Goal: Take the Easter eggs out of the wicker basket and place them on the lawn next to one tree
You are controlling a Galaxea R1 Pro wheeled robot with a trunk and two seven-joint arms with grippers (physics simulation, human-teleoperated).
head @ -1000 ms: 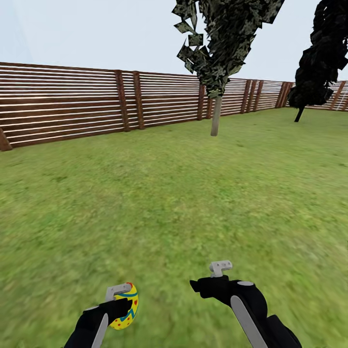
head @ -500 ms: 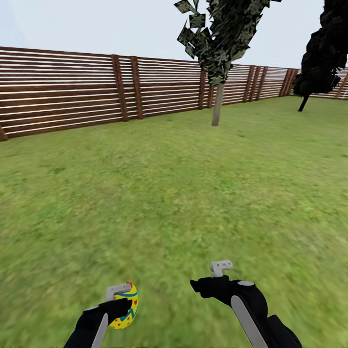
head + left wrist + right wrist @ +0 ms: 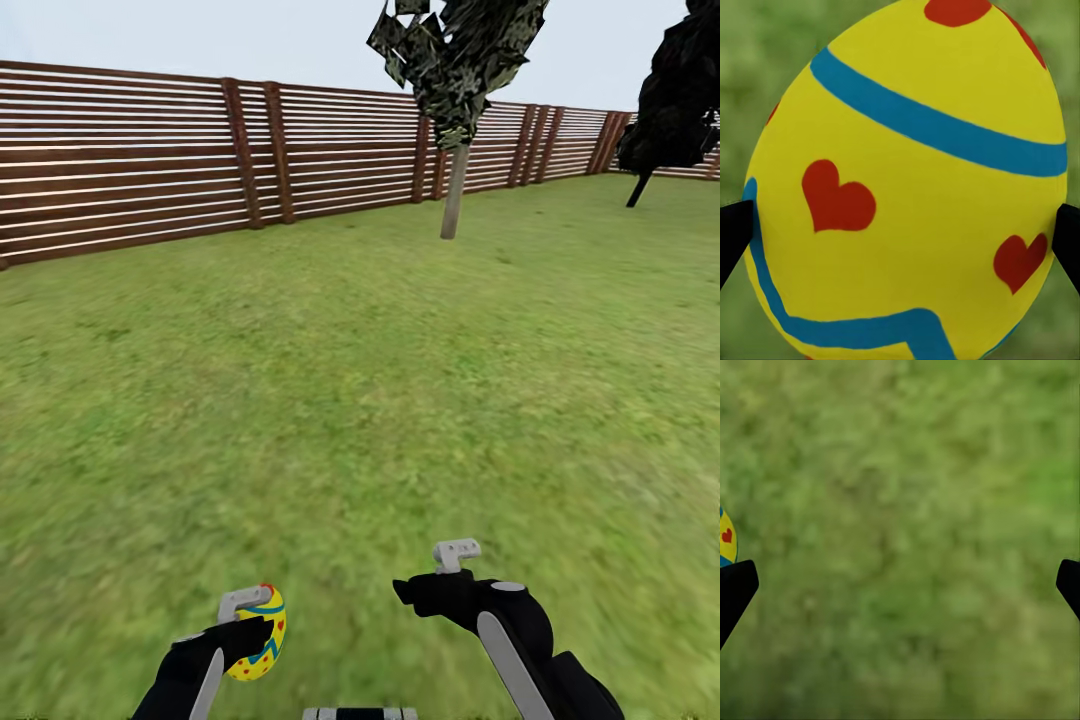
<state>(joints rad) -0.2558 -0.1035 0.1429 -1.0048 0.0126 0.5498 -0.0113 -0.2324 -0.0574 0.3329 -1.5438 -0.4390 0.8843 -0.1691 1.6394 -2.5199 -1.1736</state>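
One Easter egg [image 3: 262, 635], yellow with red hearts and blue bands, is held low in the head view with my left gripper [image 3: 252, 628] shut on it. In the left wrist view the egg [image 3: 907, 187] sits between the dark fingertips [image 3: 733, 236]. My right gripper [image 3: 442, 572] hangs beside it over the lawn [image 3: 360, 380], open with nothing between its fingers, as the right wrist view [image 3: 900, 585] shows; a sliver of the egg [image 3: 726, 538] shows there too. A tree [image 3: 453, 195] with a pale trunk stands far ahead. The basket and the other eggs are out of view.
A brown slat fence [image 3: 130, 160] runs across the back of the garden. A near-black tree [image 3: 680, 95] with a thin trunk stands at the far right. Open grass stretches between me and the pale-trunked tree.
The whole view has shifted: fence and trees sit higher, so the camera has tipped downward. Both grippers hold the same pose, the egg still in the left one.
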